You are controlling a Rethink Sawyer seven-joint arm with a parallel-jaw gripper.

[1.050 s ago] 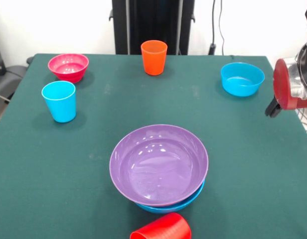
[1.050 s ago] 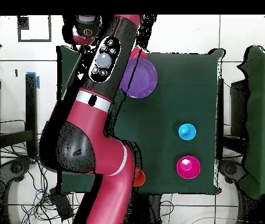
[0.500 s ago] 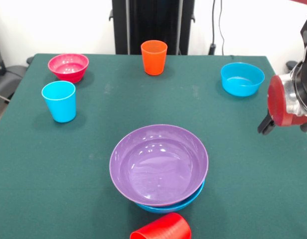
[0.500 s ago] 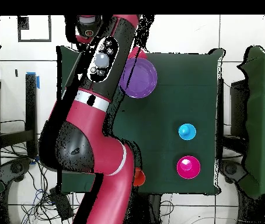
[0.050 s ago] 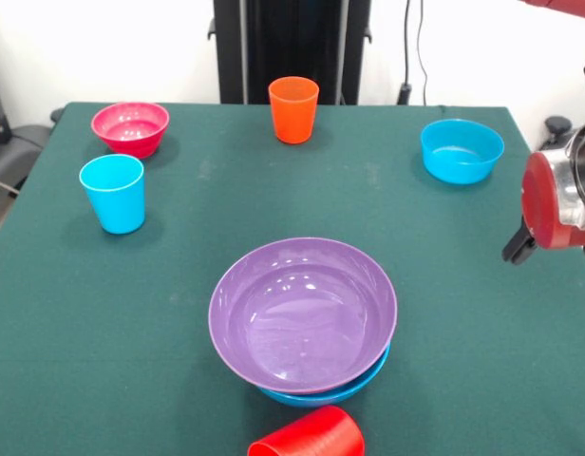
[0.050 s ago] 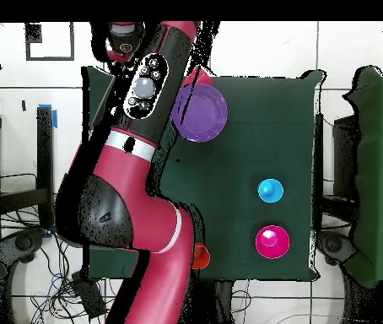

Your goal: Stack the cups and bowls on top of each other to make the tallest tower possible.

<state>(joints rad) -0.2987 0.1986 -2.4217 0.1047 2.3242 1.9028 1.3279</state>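
on the green tabletop point(image 5: 131, 313), the purple bowl point(image 5: 302, 313) sits nested on a blue bowl point(image 5: 364, 385) mid-front, well left of the arm point(image 5: 558, 195) at the right edge; the claw is open.

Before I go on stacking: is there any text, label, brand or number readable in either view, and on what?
None can be read.
The purple bowl, light blue cup, orange cup, red cup, crimson bowl and blue bowl are plain.
The green tablecloth carries no print.
The arm shows round buttons in the overhead view; any marks on them are too small to read.
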